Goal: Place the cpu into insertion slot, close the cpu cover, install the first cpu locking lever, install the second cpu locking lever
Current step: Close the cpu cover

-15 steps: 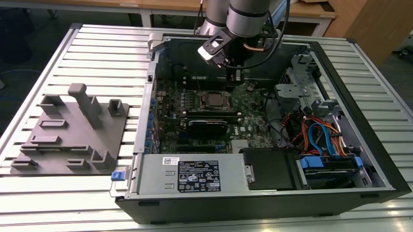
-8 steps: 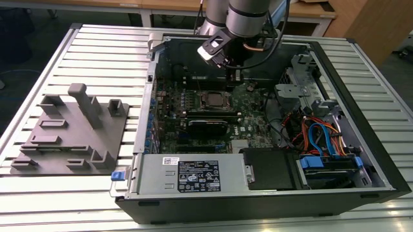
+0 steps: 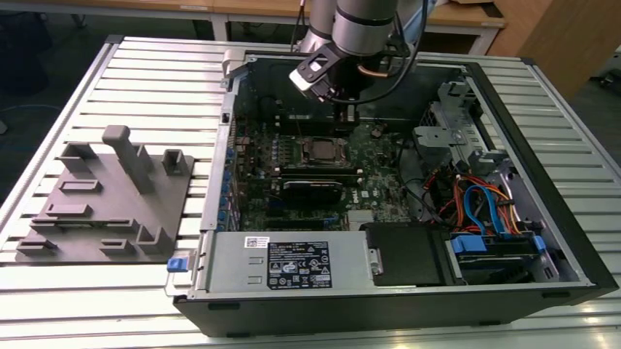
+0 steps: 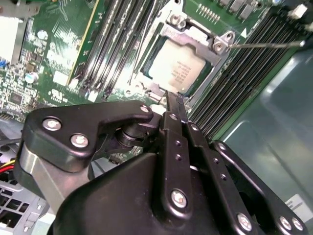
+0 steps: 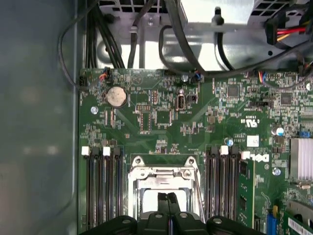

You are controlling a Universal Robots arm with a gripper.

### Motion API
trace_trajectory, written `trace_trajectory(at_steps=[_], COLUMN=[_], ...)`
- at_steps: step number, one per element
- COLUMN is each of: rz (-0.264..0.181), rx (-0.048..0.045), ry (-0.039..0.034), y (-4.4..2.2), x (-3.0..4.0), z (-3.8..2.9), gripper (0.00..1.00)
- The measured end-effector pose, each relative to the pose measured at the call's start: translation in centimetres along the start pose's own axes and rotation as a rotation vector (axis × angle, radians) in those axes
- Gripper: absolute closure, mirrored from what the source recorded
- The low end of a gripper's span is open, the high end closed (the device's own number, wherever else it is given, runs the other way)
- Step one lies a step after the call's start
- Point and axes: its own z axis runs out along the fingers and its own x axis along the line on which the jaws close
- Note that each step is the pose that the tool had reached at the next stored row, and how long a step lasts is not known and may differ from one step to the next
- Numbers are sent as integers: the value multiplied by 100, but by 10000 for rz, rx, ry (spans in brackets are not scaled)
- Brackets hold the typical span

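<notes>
While the cpu [image 4: 178,71] sits under the lowered cpu cover [image 4: 193,34], one locking lever [image 4: 264,44] sticks out unlatched, I'd say; the gripper [image 4: 174,100] hovers close, jaws pinched together, empty.

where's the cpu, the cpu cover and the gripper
cpu [image 4: 178,71], second wrist view, middle of its metal top
cpu cover [image 4: 191,33], second wrist view, frame bar beside the window
gripper [image 5: 167,197], first wrist view, between its fingertips

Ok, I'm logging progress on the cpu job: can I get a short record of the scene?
cpu: seated, metal top showing through the cover
cover: down, framing the cpu
lever: thin rod, sticking out over the memory slots
gripper: shut, holding nothing, tip near the cover
case: open, on a slatted table
</notes>
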Motion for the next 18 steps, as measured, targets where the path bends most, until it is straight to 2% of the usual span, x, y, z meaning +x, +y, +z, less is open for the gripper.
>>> trace_trajectory(at_steps=[2,14,18], rz=[0,0,-18], rx=[0,-1,0], ry=[-1,5,8], y=[-24,-50,-112], x=[0,-3,-10], z=[1,9,22], gripper=[90,90,90])
